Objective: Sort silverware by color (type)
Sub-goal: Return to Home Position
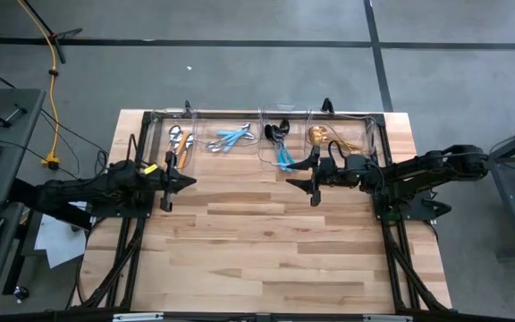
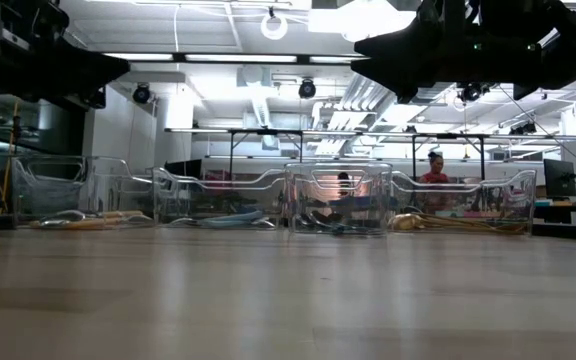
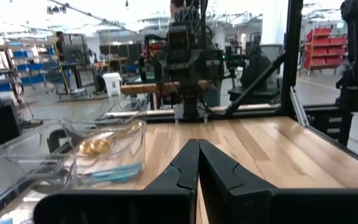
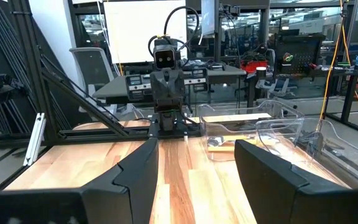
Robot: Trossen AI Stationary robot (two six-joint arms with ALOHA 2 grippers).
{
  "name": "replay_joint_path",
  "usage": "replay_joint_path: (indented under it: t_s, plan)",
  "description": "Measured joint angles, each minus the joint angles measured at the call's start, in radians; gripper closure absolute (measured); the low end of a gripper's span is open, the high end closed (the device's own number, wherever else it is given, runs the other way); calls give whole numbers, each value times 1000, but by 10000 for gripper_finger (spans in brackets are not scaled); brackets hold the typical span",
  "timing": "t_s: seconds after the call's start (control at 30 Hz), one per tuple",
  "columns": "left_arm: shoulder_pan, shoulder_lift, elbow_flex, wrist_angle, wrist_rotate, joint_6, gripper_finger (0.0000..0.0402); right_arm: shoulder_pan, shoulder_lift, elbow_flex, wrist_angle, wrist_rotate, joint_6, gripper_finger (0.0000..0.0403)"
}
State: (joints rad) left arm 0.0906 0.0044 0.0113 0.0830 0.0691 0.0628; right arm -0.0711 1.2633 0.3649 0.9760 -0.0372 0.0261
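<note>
The silverware lies in a row of clear bins along the table's far edge. From left to right there are orange-handled pieces (image 1: 179, 139), light-blue-handled ones (image 1: 231, 137), black ones with blue handles (image 1: 280, 145) and gold ones (image 1: 320, 136). In the low view the same bins (image 2: 336, 200) stand side by side. My left gripper (image 1: 192, 182) is shut and empty, held level above the table's left side, just near of the leftmost bin. My right gripper (image 1: 298, 181) hovers open and empty near the bins' right half. The two grippers point at each other.
The wide wooden tabletop (image 1: 266, 250) spreads out on the near side of both grippers. A black frame (image 1: 383, 125) runs around the table. A person (image 2: 434, 170) sits in the room far behind the bins.
</note>
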Motion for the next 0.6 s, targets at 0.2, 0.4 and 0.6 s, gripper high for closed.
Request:
replay_joint_path:
  t_s: [0.2,0.4,0.6]
  plan:
    - [0,0,0,-53,11,0,401,0,0,0,-2,0,0,206]
    - [0,20,0,-57,15,0,401,0,0,0,-16,0,0,206]
    - [0,24,0,-61,-16,-12,401,0,0,0,-16,0,0,206]
